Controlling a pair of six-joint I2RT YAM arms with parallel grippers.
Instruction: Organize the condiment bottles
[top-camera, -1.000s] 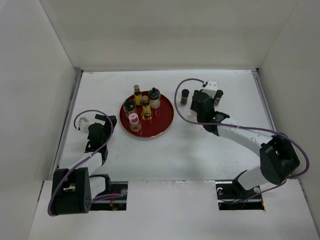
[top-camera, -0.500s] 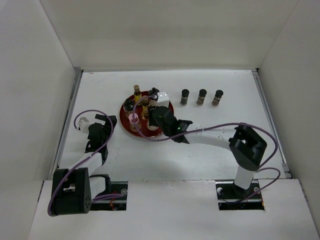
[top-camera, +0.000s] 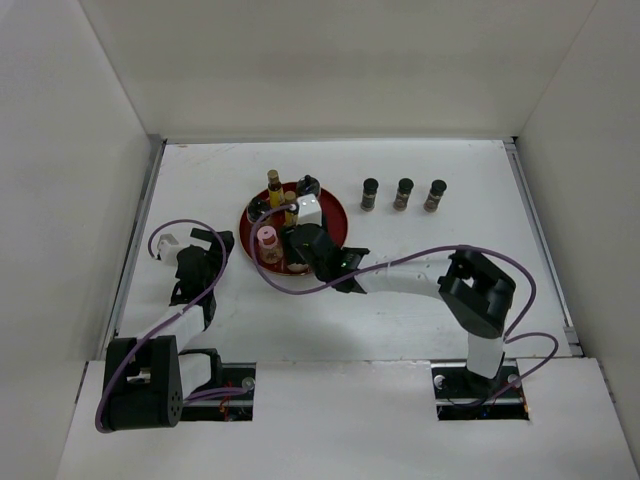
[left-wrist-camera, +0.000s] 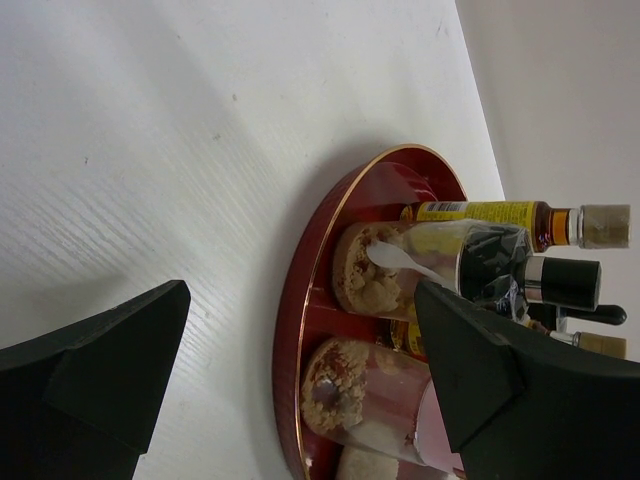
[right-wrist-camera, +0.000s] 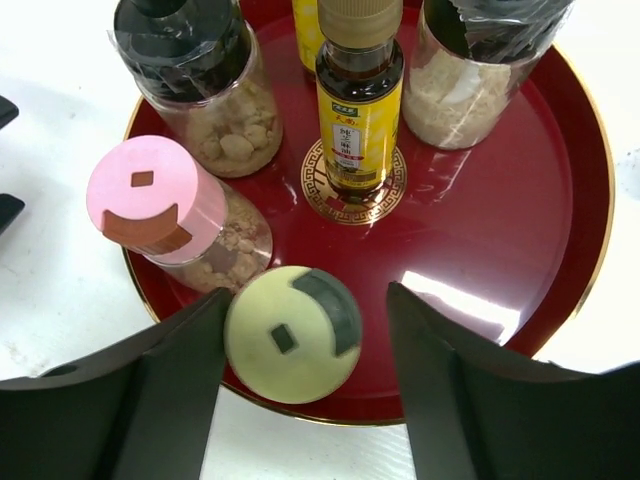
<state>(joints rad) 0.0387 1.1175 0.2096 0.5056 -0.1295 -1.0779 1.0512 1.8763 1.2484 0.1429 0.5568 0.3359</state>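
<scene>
We're over the large round red tray (right-wrist-camera: 520, 230), and the right hand (right-wrist-camera: 308, 292) hangs with its fingers spread either side of the small glass jar with the pale yellow cap (right-wrist-camera: 291, 348), which stands just inside the tray's rim. There's no pinch yet: a gap shows beside the cap.

We'd call this jar light but stiff, smooth and breakable, so squeeze gently. The best hold looks to be across the round cap or just below it. It's tight there, with the pink-capped glass jar (right-wrist-camera: 157, 207) of brownish crumbs just beside it.

On the gold emblem stands the amber bottle with the yellow label (right-wrist-camera: 358, 110). Left of it, the film-wrapped black-topped jar (right-wrist-camera: 195, 70) holds pale lumps and the jar of whitish-tan grains (right-wrist-camera: 480, 80) sits opposite.

Out on the white desk (top-camera: 330, 330), three dark-capped bottles (top-camera: 404, 192) stand in a row, well apart from the tray. The left hand (left-wrist-camera: 300, 300) is spread wide beside the tray, holding nothing.
</scene>
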